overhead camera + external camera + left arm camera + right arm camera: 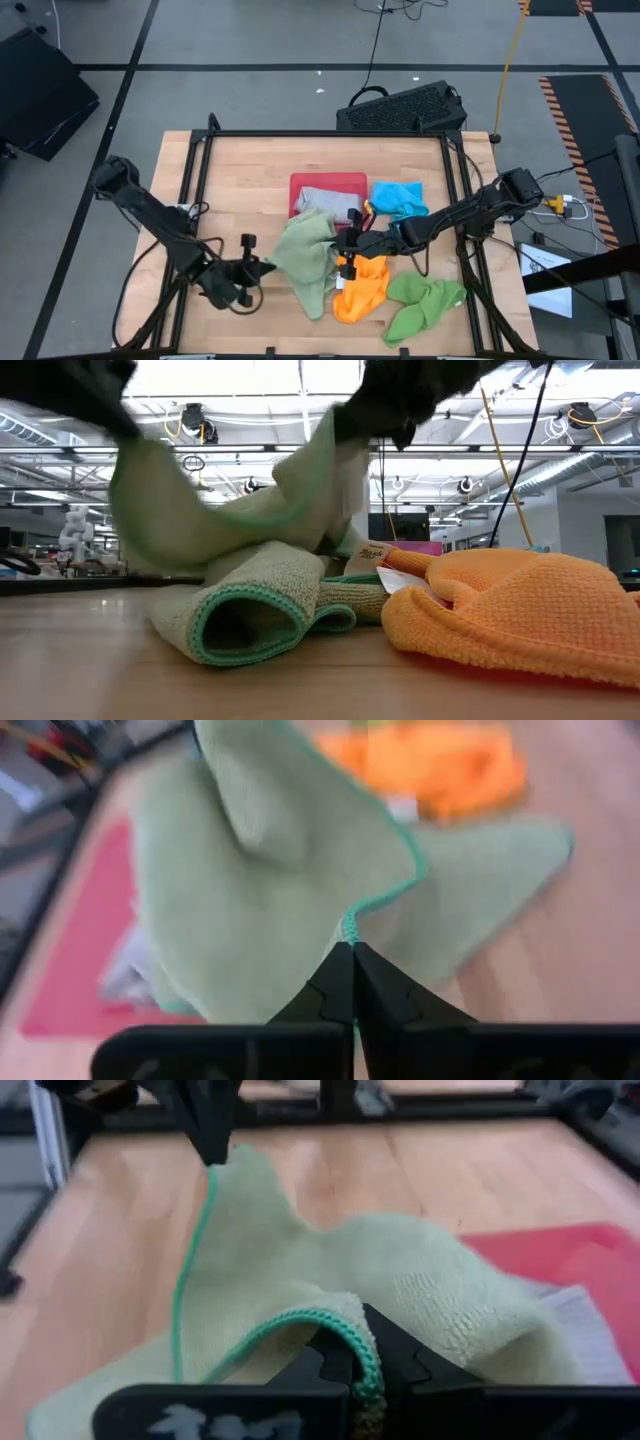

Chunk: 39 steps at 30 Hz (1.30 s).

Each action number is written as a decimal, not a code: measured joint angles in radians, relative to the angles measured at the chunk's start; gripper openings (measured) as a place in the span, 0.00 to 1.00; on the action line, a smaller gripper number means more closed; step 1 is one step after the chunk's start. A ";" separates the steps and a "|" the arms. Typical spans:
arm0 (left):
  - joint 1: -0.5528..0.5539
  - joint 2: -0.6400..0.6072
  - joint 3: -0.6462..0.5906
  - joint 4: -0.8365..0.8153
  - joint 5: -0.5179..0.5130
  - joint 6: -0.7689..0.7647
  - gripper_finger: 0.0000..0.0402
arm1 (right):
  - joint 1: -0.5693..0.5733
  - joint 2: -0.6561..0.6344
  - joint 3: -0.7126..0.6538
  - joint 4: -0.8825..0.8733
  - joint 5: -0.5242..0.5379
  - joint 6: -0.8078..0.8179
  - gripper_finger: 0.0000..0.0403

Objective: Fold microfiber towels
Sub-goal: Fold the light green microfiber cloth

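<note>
A sage green towel [310,258] with a teal stitched hem lies mid-table, between my two grippers. My left gripper [262,268] is shut on its left side and my right gripper [345,240] is shut on its right side. In the low view the towel's upper part [230,500] hangs raised between them. Its lower part [250,622] rests on the table in a curled fold. An orange towel [362,287] lies next to it, with a bright green towel [425,302] near the right front. A bright blue towel [398,197] and a grey cloth [325,203] lie by the red tray [330,181]. My left gripper pinches the sage towel's hemmed edge [349,925] between its two shut fingers, at a point of the hem, coming level from the table's left. The cloth rises slack beyond the fingers. My right gripper pinches the hemmed edge [345,1323] between its shut fingers, from the table's right. The hem curls over the fingertips and the cloth is slack.
The red tray stands at the table's far middle with the grey cloth partly on it. A black frame [200,150] runs round the wooden table. Bare wood [240,180] shows at the far left. A black case [400,108] lies beyond the far edge.
</note>
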<state>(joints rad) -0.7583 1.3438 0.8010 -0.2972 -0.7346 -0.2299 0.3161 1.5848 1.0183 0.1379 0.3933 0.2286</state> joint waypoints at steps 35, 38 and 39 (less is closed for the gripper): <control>-0.007 -0.172 0.624 -0.497 -0.463 0.123 0.00 | 0.166 -0.189 0.563 -0.761 0.446 -0.206 0.00; 0.029 -0.176 0.558 -0.640 -0.466 -0.075 0.00 | 0.111 -0.189 0.472 -0.751 0.447 -0.189 0.00; 0.043 -0.175 0.534 -0.675 -0.464 -0.132 0.00 | 0.087 -0.189 0.442 -0.748 0.448 -0.188 0.00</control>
<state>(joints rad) -0.7151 1.1685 1.3351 -0.9725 -1.1991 -0.3619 0.4035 1.3956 1.4606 -0.6102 0.8411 0.0406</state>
